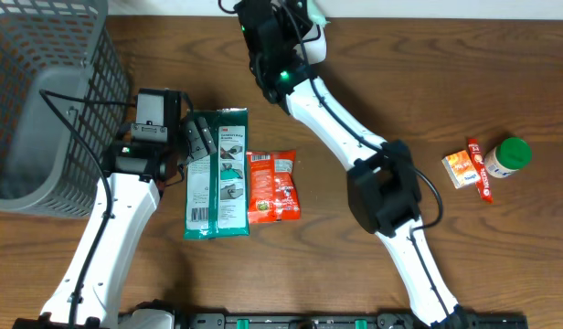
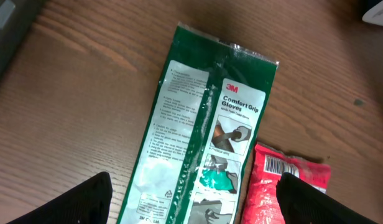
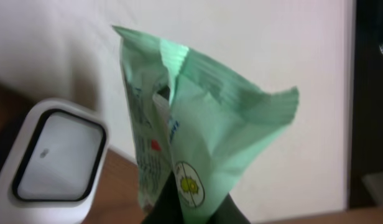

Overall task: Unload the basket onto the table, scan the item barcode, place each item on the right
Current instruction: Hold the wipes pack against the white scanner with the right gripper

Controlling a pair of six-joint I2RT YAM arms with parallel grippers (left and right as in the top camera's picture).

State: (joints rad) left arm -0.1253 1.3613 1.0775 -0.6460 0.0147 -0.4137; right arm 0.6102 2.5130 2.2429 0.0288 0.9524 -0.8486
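R pincer (image 3: 190,208) shut tight on bottom edge of pale green packet (image 3: 179,118), held upright at far edge of bench (image 1: 501,73), long axis vertical. Scanner (image 3: 55,155) sits just beside it, to the left in wrist view. Next move prob. needs packet swung toward that window. Can't tell which face has the barcode. L pincer (image 2: 198,208) wide open, empty, over glove pack (image 2: 204,124) w/ red pouch (image 2: 278,186) alongside. R arm far nearer scanner.

Shop-checkout setup with scanner (image 3: 55,155), basket (image 1: 97,82), packaged goods (image 1: 217,174).
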